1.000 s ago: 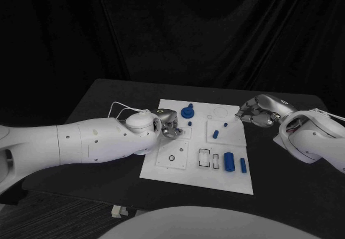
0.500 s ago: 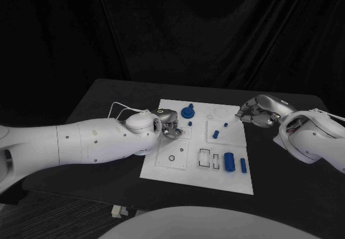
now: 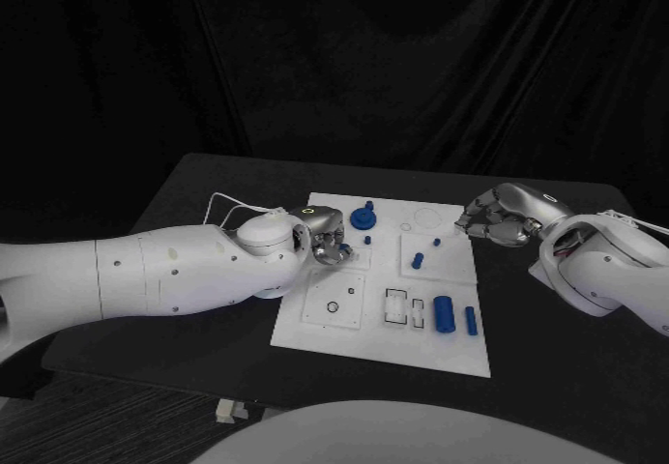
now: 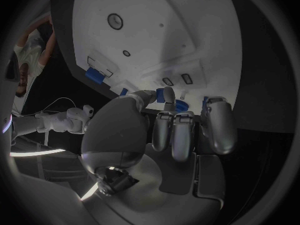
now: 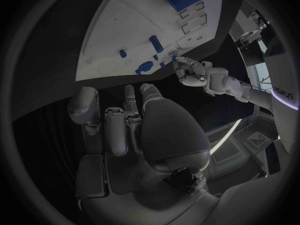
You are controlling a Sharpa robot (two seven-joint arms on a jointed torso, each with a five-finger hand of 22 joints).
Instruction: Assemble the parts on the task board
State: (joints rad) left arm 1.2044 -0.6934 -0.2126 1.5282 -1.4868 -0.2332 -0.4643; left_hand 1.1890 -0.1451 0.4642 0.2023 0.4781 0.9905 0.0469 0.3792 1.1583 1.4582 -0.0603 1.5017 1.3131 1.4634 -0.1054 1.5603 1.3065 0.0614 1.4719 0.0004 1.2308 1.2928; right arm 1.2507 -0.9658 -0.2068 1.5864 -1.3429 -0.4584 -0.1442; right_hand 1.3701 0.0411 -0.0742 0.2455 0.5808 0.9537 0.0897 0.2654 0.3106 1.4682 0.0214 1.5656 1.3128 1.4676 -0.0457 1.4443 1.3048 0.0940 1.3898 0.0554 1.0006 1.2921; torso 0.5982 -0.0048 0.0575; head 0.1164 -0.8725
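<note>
Left hand: the left hand (image 3: pixel 329 242) hovers over the task board (image 3: pixel 356 324), fingers curled near a small blue peg (image 3: pixel 368 239); whether it pinches anything, the views cannot tell.
Right hand: the right hand (image 3: pixel 498 217) waits off the board's edge, fingers curled in on nothing, likely parked to leave room.
Round part: the blue knob (image 3: pixel 363 216) stands just beyond the left fingertips.
Loose parts: the blue block (image 3: pixel 444 313) and the blue bar (image 3: pixel 472 321) lie well apart from both hands, apparently unassembled.
</note>
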